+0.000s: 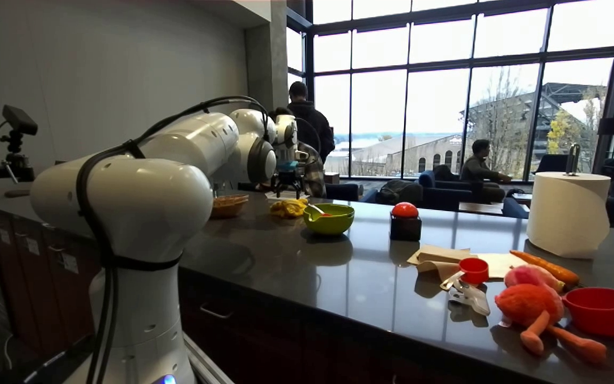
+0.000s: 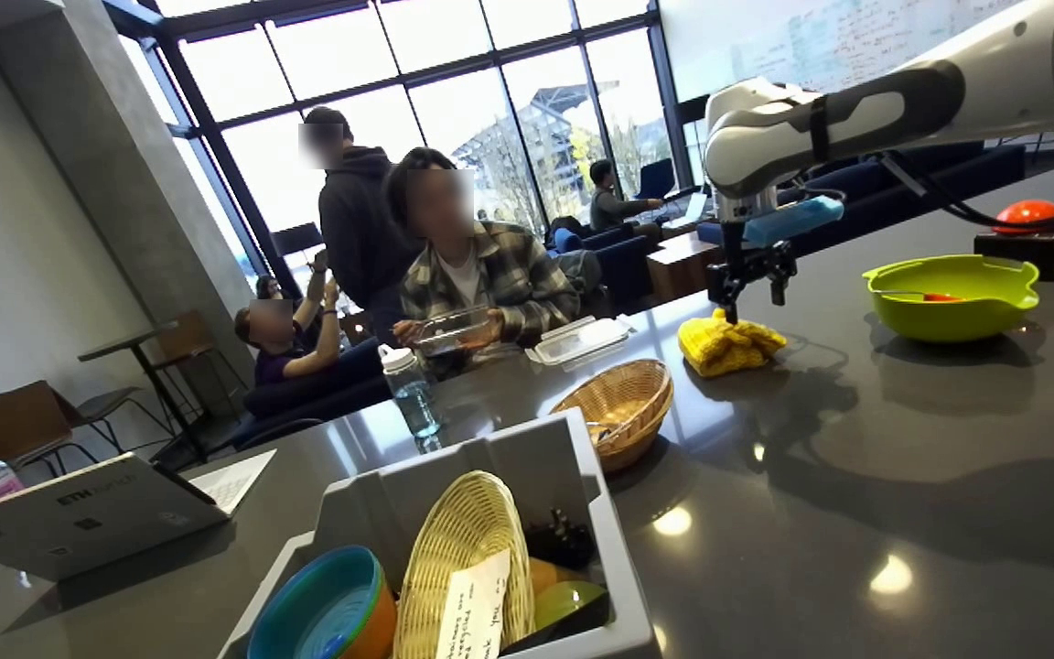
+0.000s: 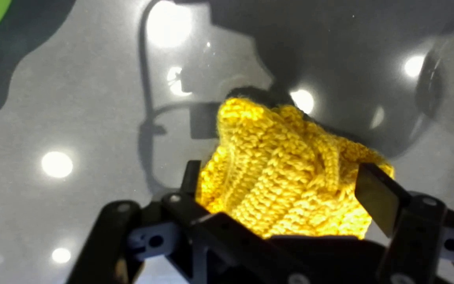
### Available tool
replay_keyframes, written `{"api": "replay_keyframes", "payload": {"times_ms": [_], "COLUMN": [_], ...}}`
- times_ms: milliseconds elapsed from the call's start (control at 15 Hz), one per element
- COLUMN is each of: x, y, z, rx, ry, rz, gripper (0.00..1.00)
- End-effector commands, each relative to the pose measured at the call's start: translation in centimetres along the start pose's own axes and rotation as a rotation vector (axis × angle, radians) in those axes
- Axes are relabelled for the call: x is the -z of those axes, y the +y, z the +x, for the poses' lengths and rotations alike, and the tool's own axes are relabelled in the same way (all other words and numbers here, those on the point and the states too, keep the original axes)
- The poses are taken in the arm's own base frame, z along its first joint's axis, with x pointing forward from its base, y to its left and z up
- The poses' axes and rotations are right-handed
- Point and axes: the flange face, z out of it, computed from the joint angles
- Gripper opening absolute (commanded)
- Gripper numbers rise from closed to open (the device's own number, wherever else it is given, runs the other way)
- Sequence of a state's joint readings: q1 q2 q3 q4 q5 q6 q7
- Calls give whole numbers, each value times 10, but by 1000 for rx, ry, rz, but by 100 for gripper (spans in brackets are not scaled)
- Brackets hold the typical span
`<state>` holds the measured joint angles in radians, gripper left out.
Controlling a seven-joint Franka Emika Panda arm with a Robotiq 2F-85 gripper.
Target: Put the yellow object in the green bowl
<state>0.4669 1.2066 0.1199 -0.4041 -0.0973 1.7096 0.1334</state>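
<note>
Crumpled yellow cloth on the tabletop, lying between the wicker basket and the green bowl, outside the latter. The end effector stands over the cloth, its fingers wide apart to either side; whether they touch it, I cannot tell from here. A red-ended utensil rests in the bowl; a red-domed black box stands on its side away from the cloth.

Ribbed yellow cloth, lime-green bowl
</note>
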Motion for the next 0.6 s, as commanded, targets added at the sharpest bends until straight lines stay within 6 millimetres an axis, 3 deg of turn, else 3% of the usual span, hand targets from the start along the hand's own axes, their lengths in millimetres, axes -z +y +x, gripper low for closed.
{"api": "replay_keyframes", "payload": {"times_ms": [0,533], "x": [-5,-6], "y": [10,20], "z": [6,11], "rx": [-14,-30], "ry": [35,78], "rz": [17,16], "gripper": [100,100]}}
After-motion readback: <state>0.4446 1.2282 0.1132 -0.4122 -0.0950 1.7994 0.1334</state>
